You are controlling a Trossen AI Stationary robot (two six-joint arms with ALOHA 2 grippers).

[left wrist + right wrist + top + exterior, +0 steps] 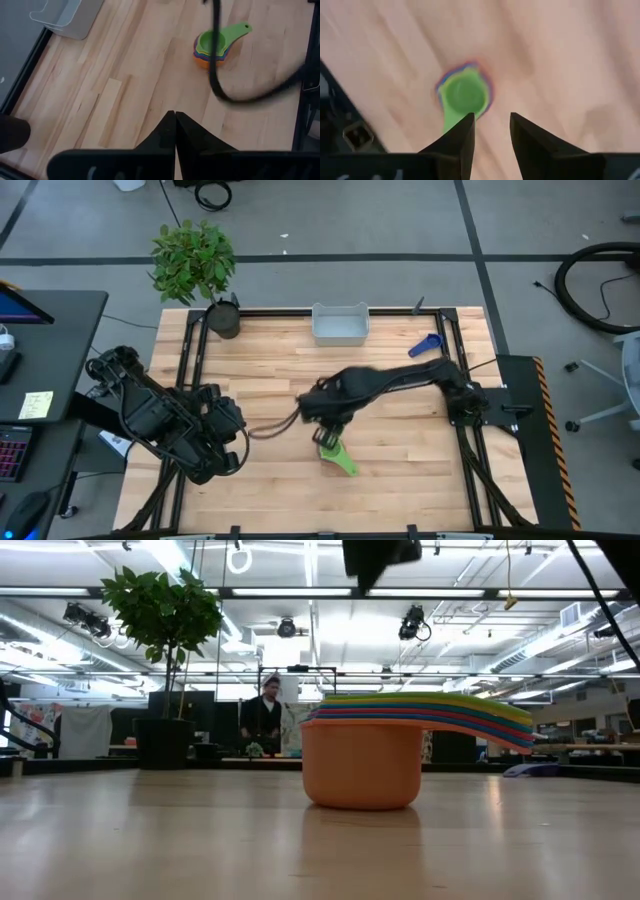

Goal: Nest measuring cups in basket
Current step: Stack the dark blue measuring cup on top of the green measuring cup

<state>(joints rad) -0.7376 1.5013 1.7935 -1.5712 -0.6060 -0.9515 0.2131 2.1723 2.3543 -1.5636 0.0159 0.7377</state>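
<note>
Several measuring cups [338, 456] stand nested in one stack on the table's middle, green on top and orange at the bottom [362, 765], with their handles fanned to one side [480, 715]. The stack rests on its orange base. My right gripper [492, 135] hovers open above the stack [465, 96], clear of it; the low view shows it high over the cups [380, 555]. A single blue cup [425, 345] lies apart near the far right. The pale basket [340, 323] stands at the far edge. My left gripper [175, 131] waits shut at the table's left.
A dark pot with a leafy plant [222, 315] stands at the far left corner, beside the basket. A dark cable [220, 85] hangs across the left wrist view. Black frame rails [455, 380] run along the table's sides. Bare wood lies between the stack and the basket.
</note>
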